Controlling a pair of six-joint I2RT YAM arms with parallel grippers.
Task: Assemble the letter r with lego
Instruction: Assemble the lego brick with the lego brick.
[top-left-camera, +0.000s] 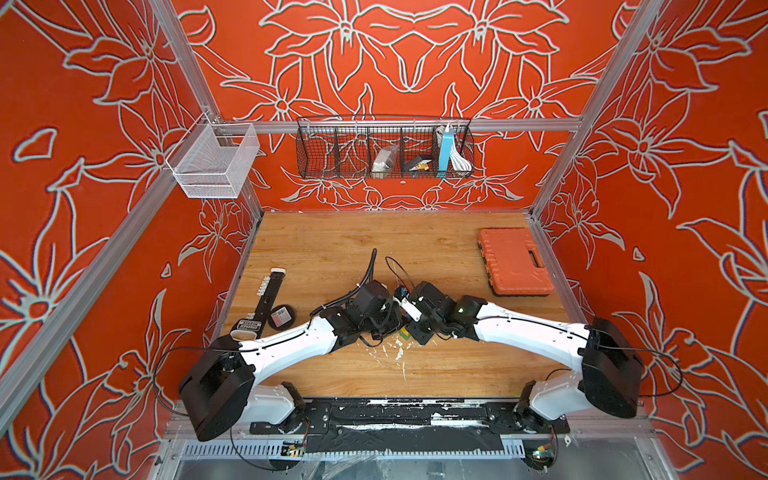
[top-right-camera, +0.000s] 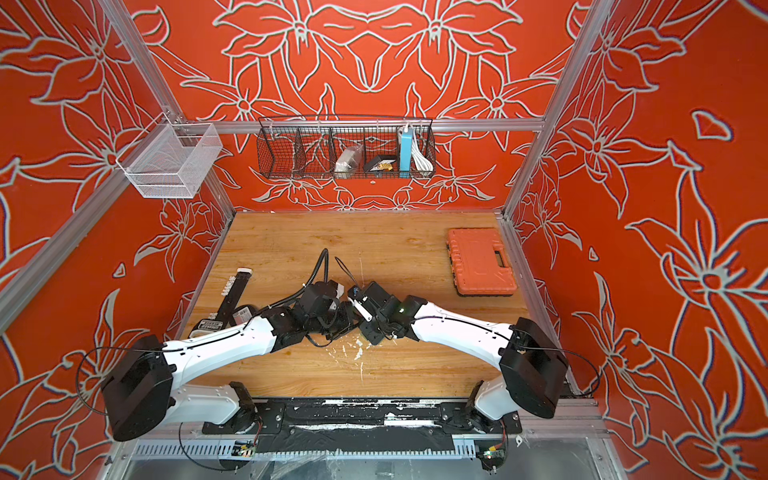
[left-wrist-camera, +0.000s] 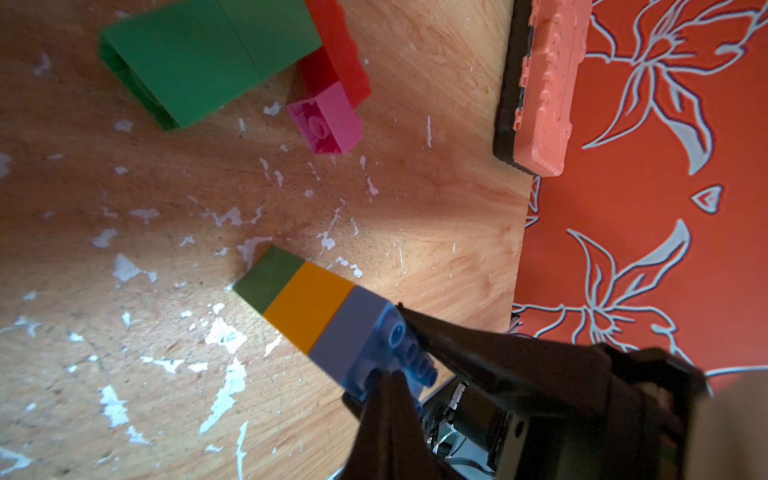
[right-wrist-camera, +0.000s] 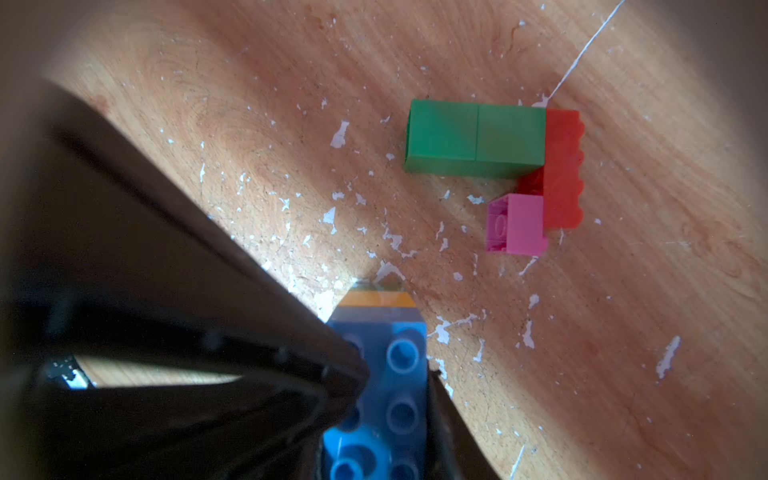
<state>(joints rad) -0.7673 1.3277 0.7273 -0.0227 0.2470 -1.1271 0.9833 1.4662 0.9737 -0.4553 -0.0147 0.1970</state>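
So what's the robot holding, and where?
The upright stack of green, yellow and blue plastic bricks. The right claw pinches its top blue brick by the sides; the shut left claw touches its studs.

A robot lab's test cell: an aluminium-profile frame (top-left-camera: 399, 124) hung with red floral-print walls (top-left-camera: 83, 166) boxes in a scarred wooden bench (top-left-camera: 332, 249). Two robot arms (top-left-camera: 282, 349) are mounted at its near edge, and a wire basket (top-left-camera: 320, 153) hangs on the back rail.
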